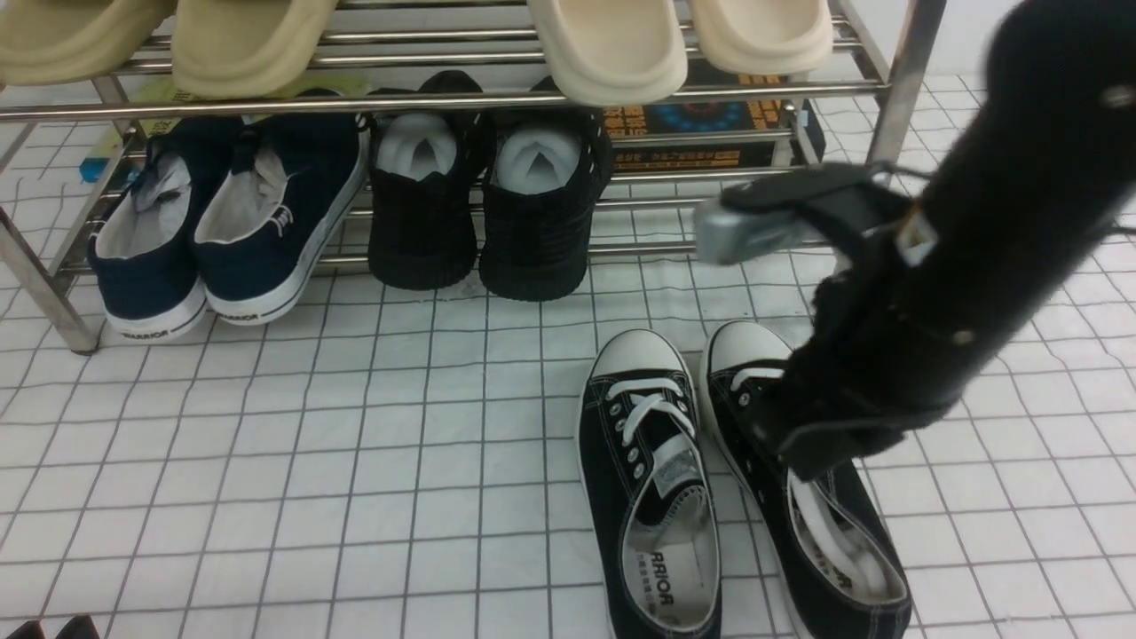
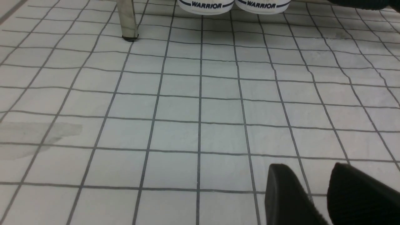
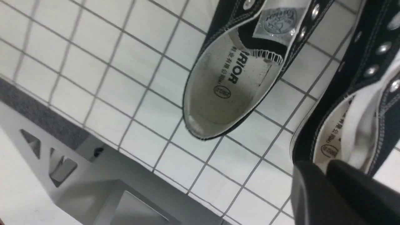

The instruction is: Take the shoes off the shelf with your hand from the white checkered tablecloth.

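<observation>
The white checkered tablecloth [image 1: 266, 497], slightly wrinkled, extends beneath and in front of the shoe rack [image 1: 772, 90], a steel-tube frame with two tiers. The right arm [image 1: 985, 240], blurred, reaches in from the right of the rack and partly covers one of the black canvas sneakers [image 1: 612, 497]. This pair lies on the cloth in front of the rack's right half, off its bars, soles down, toes directed towards it. On the rack's upper tier are tan clogs [image 1: 248, 44] at left and cream clogs [image 1: 612, 44] at right; on its lower tier, navy slip-ons [image 1: 284, 195] at left and, beside them, plain black shoes [image 1: 537, 231] with white stuffing. A dark printed box [image 1: 692, 133] shows behind the rack's front bars, at right. The left gripper [image 2: 309, 167], well in front of the rack's left end, has its jaws slightly parted and holds nothing. The right gripper [image 3: 323, 165] is at the right-hand sneaker, in front of the rack; its jaws stand close together, but whether they are fully closed, or grip anything, cannot be told.
</observation>
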`<state>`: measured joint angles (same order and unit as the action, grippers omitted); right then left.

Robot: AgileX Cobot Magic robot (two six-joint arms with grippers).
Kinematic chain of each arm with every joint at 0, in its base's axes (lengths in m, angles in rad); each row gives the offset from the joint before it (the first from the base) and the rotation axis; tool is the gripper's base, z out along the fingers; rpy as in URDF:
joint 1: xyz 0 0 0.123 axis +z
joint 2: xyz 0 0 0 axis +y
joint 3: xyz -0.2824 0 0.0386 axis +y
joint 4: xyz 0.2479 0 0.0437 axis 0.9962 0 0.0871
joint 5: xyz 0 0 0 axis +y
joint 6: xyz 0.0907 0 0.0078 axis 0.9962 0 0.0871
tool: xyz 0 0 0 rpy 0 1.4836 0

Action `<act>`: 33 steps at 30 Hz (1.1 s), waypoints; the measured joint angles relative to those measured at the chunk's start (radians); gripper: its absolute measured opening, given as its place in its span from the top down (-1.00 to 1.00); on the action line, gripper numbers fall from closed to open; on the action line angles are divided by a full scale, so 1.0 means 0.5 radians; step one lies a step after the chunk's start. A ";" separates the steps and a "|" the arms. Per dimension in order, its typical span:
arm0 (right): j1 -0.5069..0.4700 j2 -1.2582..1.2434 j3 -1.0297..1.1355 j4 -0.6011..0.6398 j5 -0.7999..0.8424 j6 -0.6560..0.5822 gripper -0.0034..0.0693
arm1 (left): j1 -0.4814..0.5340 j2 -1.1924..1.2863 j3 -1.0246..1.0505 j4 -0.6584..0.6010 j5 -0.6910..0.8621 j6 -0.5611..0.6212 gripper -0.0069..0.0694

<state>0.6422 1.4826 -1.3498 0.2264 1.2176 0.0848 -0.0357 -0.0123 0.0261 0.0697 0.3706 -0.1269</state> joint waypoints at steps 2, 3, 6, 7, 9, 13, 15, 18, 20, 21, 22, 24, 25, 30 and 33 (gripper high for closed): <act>0.000 -0.237 0.050 0.002 0.012 0.000 0.89 | 0.000 0.000 0.000 0.002 0.000 0.000 0.19; 0.000 -0.475 0.107 0.000 0.022 0.000 0.94 | 0.000 0.000 0.000 0.002 0.000 0.000 0.19; 0.000 -0.858 0.230 -0.001 0.019 -0.004 0.95 | 0.000 0.000 0.000 0.002 0.002 0.000 0.19; 0.000 -1.089 0.348 -0.001 -0.046 -0.008 0.95 | 0.000 0.000 0.000 0.002 0.002 0.000 0.19; 0.000 -1.363 0.533 0.016 -0.263 -0.031 0.95 | 0.000 0.000 0.000 0.002 0.002 0.000 0.19; 0.000 -1.974 1.123 0.160 -1.050 -0.260 0.95 | 0.000 0.000 0.000 0.002 0.002 0.000 0.19; 0.000 -2.133 1.352 0.241 -1.267 -0.350 0.95 | 0.000 0.000 -0.002 0.002 0.004 0.000 0.19; 0.000 -2.296 1.550 0.324 -1.504 -0.468 0.94 | 0.000 0.000 -0.002 0.002 0.004 0.000 0.19; 0.000 -2.415 1.691 0.356 -1.648 -0.558 0.94 | 0.000 0.000 -0.002 0.002 0.005 0.000 0.19; 0.000 -2.423 1.706 0.356 -1.663 -0.562 0.94 | 0.000 0.000 -0.002 0.002 0.005 0.000 0.19; 0.000 -2.469 1.760 0.363 -1.698 -0.581 0.93 | 0.000 0.000 -0.002 0.002 0.005 0.000 0.19; 0.000 -2.497 1.810 0.365 -1.708 -0.586 0.93 | 0.000 0.000 -0.002 0.002 0.005 0.000 0.19; 0.000 -2.503 1.831 0.368 -1.708 -0.588 0.93 | 0.000 0.000 -0.002 0.002 0.005 0.000 0.19; 0.000 -2.504 1.911 0.369 -1.710 -0.601 0.92 | 0.000 0.000 -0.002 0.002 0.008 0.000 0.19; 0.000 -2.504 1.947 0.369 -1.715 -0.601 0.92 | 0.000 0.000 -0.002 0.002 0.008 0.000 0.19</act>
<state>0.6422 0.2305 -0.3761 0.4110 0.3604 -0.2158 -0.0357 -0.0123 0.0252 0.0709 0.3745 -0.1269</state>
